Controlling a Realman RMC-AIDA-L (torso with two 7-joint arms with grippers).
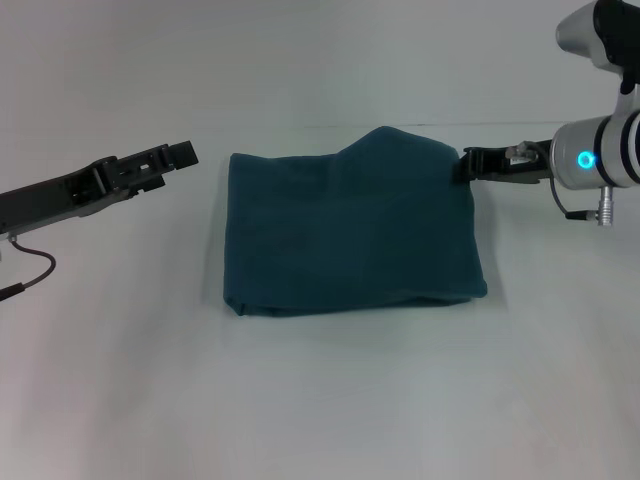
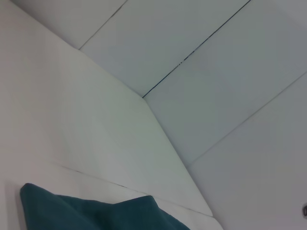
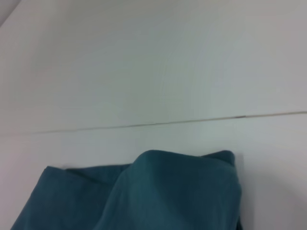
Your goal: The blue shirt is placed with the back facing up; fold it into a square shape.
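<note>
The blue shirt (image 1: 350, 235) lies on the white table, folded into a rough square with its plain side up. Its far right corner is raised in a hump. My right gripper (image 1: 468, 166) is at that far right corner and is shut on the shirt's edge. The right wrist view shows the raised fold of the shirt (image 3: 177, 191) close up. My left gripper (image 1: 183, 154) hovers to the left of the shirt's far left corner, apart from the cloth. The left wrist view shows only a far edge of the shirt (image 2: 96, 213).
The white table (image 1: 330, 400) runs all around the shirt. A seam in the table runs just behind the shirt. A cable (image 1: 35, 270) hangs under my left arm.
</note>
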